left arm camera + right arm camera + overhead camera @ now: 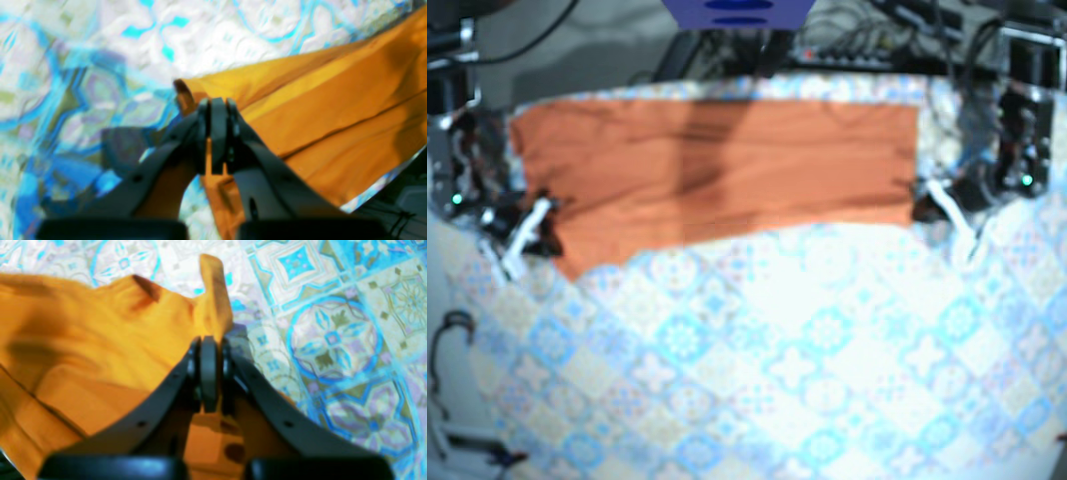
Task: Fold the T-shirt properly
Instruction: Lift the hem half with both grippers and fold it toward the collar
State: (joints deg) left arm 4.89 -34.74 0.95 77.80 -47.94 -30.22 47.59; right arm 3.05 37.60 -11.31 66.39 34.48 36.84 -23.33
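The orange T-shirt (717, 170) lies as a wide band across the far part of the table in the base view. My left gripper (217, 103) is shut on an edge of the T-shirt (333, 116), with the cloth stretched away to the right. In the base view that gripper (924, 198) sits at the shirt's right end. My right gripper (208, 341) is shut on a corner of the T-shirt (100, 340), and a flap of cloth stands up just beyond its fingertips. It holds the shirt's left end (549, 215) in the base view.
A tablecloth (787, 360) with a blue and white tile pattern covers the table. Cables and equipment (857, 40) run along the far edge. Arm mounts (1017, 130) stand at the right and left sides.
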